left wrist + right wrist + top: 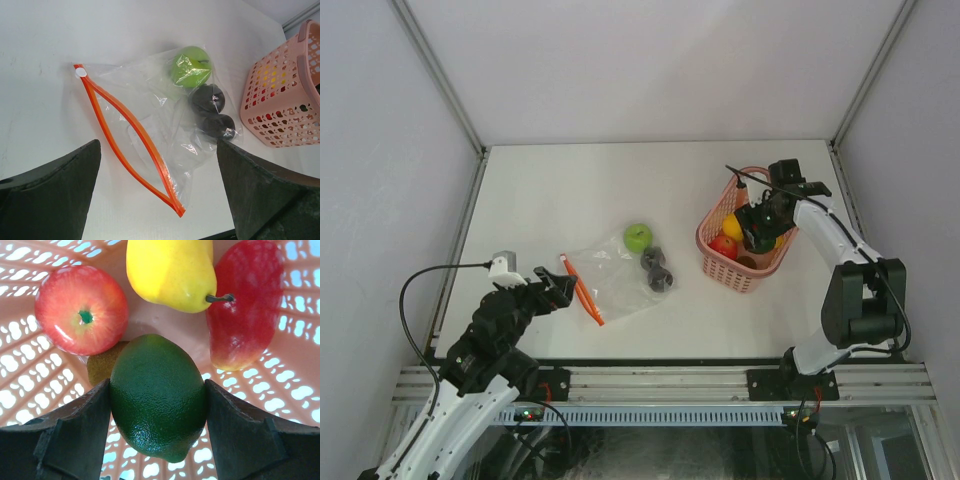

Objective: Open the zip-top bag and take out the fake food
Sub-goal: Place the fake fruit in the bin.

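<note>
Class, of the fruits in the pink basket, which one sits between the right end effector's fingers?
The dark green fruit: both fingers clasp it, while the red apple, yellow pear and red mango lie beyond them.

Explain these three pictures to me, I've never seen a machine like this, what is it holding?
A two-armed robot sits at a table's near edge. One picture looks down from above; the other two come from cameras on the wrists. The left gripper is open and empty, facing the zip-top bag, zip parted, with a green apple and two blackish pieces inside. The right gripper clamps a dark green fruit inside the pink basket, beside a red apple, a yellow pear and a red fruit.
</note>
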